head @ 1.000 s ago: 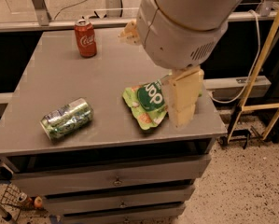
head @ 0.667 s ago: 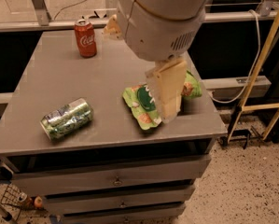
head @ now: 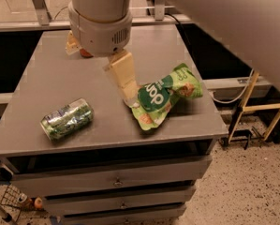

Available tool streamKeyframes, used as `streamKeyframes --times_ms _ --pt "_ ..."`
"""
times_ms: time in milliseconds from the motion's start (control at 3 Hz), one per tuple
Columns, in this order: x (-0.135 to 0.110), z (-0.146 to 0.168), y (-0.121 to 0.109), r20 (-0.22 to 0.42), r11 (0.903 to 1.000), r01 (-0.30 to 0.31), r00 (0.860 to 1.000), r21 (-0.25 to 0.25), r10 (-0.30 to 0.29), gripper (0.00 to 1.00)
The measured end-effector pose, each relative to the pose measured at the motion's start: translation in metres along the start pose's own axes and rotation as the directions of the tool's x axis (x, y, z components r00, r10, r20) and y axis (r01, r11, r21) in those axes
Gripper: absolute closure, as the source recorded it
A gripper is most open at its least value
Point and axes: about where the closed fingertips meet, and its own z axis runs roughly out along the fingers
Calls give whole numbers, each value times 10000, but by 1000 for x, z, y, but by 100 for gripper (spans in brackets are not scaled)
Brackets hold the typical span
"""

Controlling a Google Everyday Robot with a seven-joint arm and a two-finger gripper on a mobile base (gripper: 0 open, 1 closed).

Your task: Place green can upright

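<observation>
The green can [head: 67,119] lies on its side near the front left corner of the grey table [head: 46,74], its silver end toward the left edge. My gripper [head: 127,84] hangs from the big white wrist at the table's middle, its pale fingers [head: 123,74] pointing down just left of the green snack bag [head: 163,96]. It is to the right of the can and clear of it.
The red cola can [head: 85,53] is almost fully hidden behind my wrist at the back left. The table stands on a drawer cabinet [head: 116,182]. A wooden frame [head: 259,107] stands on the floor to the right.
My arm has swung left across the table. The gripper has moved from over the snack bag to its left side, closer to the green can. The cans and bag have not moved.
</observation>
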Motion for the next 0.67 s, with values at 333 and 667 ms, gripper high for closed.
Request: streamKeyframes --times_ms 333,667 --pt "1 49 -15 532 9962 253 9984 -836 -209 0" --pt "-8 83 -13 812 9884 147 9967 -1510 -24 0"
